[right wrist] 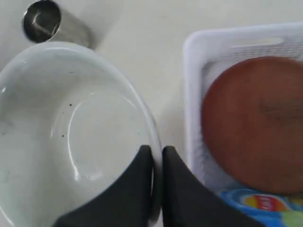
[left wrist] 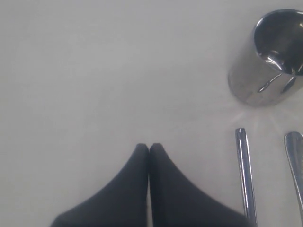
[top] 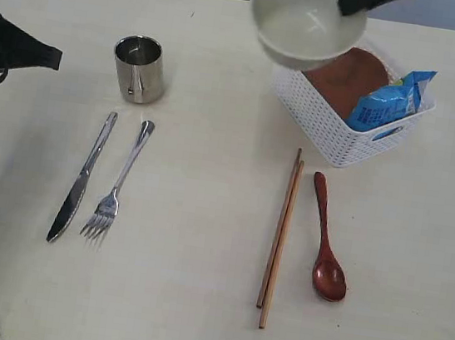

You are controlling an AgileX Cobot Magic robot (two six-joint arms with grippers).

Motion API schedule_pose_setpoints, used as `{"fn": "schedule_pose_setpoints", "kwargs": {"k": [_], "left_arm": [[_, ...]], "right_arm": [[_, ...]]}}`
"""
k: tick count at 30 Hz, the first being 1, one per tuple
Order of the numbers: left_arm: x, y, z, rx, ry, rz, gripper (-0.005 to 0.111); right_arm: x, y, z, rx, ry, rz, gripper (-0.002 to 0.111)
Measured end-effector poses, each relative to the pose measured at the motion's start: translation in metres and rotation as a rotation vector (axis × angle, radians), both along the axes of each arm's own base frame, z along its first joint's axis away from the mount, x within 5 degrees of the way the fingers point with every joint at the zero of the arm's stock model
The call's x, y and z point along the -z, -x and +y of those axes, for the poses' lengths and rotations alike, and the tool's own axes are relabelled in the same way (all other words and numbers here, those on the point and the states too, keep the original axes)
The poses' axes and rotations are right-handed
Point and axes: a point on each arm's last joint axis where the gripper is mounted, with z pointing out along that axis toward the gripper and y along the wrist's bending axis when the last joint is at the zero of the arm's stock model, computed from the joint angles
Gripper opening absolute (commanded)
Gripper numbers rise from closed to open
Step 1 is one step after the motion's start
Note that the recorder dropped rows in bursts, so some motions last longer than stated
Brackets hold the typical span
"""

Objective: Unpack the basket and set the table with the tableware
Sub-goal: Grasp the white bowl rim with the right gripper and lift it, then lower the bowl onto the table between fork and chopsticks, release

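Exterior view, nearest first: the chopsticks (top: 279, 237) and the red-brown spoon (top: 327, 242) lie on the tabletop (top: 193, 241) just in front of the basket (top: 325, 128). A bowl brought down carelessly there would likely knock them askew. The knife (top: 82, 178) and fork (top: 119, 181) lie side by side to the left, with the steel cup (top: 140, 69) upright behind them. The left end effector (left wrist: 149, 147) hovers beside the cup, pressed together and empty. Farther back, the basket holds the brown plate (top: 349, 77) and a blue snack bag (top: 388, 99). Its far-left corner is hidden by the bowl (top: 301, 25), so a low swing could clip the rim and drag the basket. Farthest and highest, the bowl hangs in the air. The right end effector (right wrist: 156, 152) pinches only its thin rim, one finger inside and one outside. That one-sided hold is the main risk, since the bowl may pivot or slip out.

The bowl is round and has no long axis. Its mouth faces up, tipped towards the exterior camera. The chopsticks, spoon, knife and fork all run roughly near to far, the spoon's head and the fork's tines nearest.
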Motion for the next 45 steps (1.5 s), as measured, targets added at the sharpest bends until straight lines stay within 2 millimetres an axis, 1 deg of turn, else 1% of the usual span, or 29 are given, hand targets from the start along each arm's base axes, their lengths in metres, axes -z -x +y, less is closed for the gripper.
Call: {"fn": "schedule_pose_setpoints", "kwargs": {"k": [3, 5, 8, 12, 14, 19, 24, 32, 39, 41, 43, 45], "left_arm": [[0.0, 0.0, 0.0, -0.003, -0.002, 0.006, 0.0], [0.0, 0.0, 0.0, -0.003, -0.002, 0.006, 0.0], [0.004, 0.003, 0.0, -0.001, -0.002, 0.017, 0.0], [0.006, 0.004, 0.0, 0.002, 0.0, 0.018, 0.0], [0.006, 0.004, 0.0, 0.003, 0.001, 0.015, 0.0], [0.006, 0.004, 0.0, 0.004, 0.002, 0.013, 0.0], [0.006, 0.004, 0.0, 0.004, 0.002, 0.013, 0.0], [0.006, 0.004, 0.0, 0.004, 0.002, 0.013, 0.0], [0.006, 0.004, 0.0, 0.004, 0.002, 0.013, 0.0], [0.006, 0.004, 0.0, 0.004, 0.002, 0.013, 0.0], [0.006, 0.004, 0.0, 0.004, 0.002, 0.013, 0.0], [0.006, 0.004, 0.0, 0.004, 0.002, 0.013, 0.0]], "right_arm": [[0.017, 0.017, 0.031, -0.096, 0.012, 0.058, 0.0], [0.032, 0.032, 0.051, -0.171, 0.026, 0.109, 0.0], [0.058, 0.056, 0.073, -0.259, 0.053, 0.197, 0.0], [0.092, 0.084, 0.089, -0.309, 0.083, 0.265, 0.0], [0.105, 0.093, 0.094, -0.323, 0.094, 0.261, 0.0], [0.128, 0.108, 0.101, -0.332, 0.079, 0.259, 0.0], [0.134, 0.107, 0.104, -0.29, 0.029, 0.208, 0.0], [0.135, 0.101, 0.105, -0.267, 0.029, 0.152, 0.0], [0.156, 0.098, 0.106, -0.26, 0.06, 0.186, 0.0], [0.157, 0.098, 0.106, -0.258, 0.058, 0.193, 0.0], [0.157, 0.099, 0.106, -0.262, 0.059, 0.199, 0.007], [0.157, 0.1, 0.105, -0.267, 0.06, 0.21, 0.021]]}}
